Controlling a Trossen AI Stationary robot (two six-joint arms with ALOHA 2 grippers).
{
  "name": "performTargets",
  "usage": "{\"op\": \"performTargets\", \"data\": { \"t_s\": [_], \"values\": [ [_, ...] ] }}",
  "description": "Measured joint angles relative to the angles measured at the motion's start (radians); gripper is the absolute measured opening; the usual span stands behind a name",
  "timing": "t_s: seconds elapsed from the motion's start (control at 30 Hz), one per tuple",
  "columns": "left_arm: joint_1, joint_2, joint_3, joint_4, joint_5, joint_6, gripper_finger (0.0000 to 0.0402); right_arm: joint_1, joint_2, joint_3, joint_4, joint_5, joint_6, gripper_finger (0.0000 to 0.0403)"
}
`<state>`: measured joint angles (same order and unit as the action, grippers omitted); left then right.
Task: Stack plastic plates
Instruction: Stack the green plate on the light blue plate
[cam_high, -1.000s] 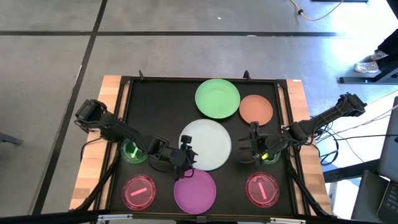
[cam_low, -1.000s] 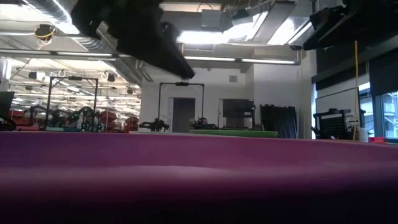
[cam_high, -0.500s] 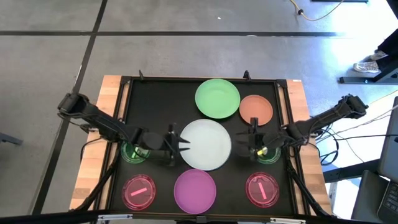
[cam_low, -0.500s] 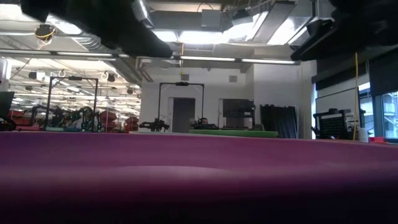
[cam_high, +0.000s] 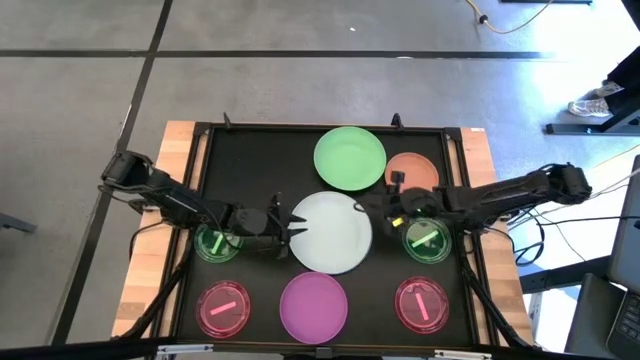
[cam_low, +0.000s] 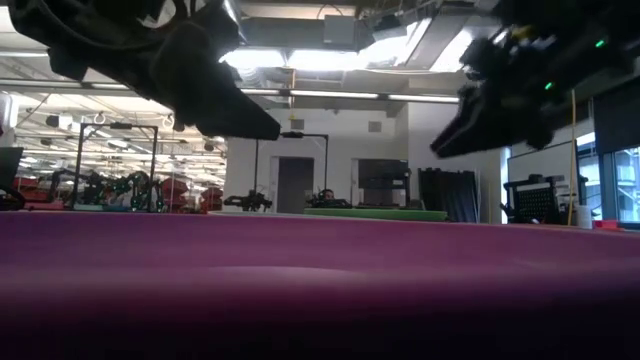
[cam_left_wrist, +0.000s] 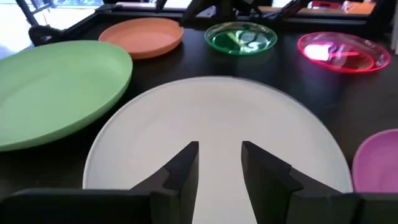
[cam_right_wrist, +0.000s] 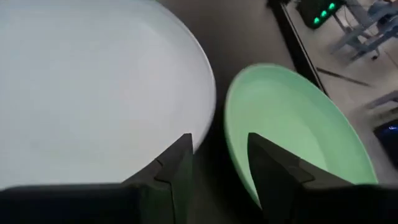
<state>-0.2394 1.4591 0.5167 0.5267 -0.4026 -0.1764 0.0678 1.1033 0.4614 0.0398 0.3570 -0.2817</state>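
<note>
At the table's centre lies the white plate (cam_high: 331, 232); the left gripper (cam_high: 285, 222) at its 9 o'clock edge and the right gripper (cam_high: 375, 205) at 2 o'clock both hang parted, empty. The magenta plate (cam_low: 320, 290) blocks the low view.

**No readable text in any view**

I can find no lettering, label, brand, number or sign that I can read, on the plates, on the surface, on the arms, or in the room behind. Whatever might be printed on the far equipment in the low view is too small for me to make out.
</note>
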Motion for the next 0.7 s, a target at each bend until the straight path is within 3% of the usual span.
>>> {"op": "performTargets", "data": {
  "t_s": [0.33,0.7],
  "values": [
    [0.004,-0.002,0.001,0.01,0.0,0.002,0.0114,-0.147,0.183,0.002,0.088,-0.164,-0.145,0.0145],
    [0.004,-0.001,0.001,-0.002,0.0,0.003,0.0114,-0.234,0.323,0.015,0.184,-0.133,-0.223,0.0145]
  ]
}}
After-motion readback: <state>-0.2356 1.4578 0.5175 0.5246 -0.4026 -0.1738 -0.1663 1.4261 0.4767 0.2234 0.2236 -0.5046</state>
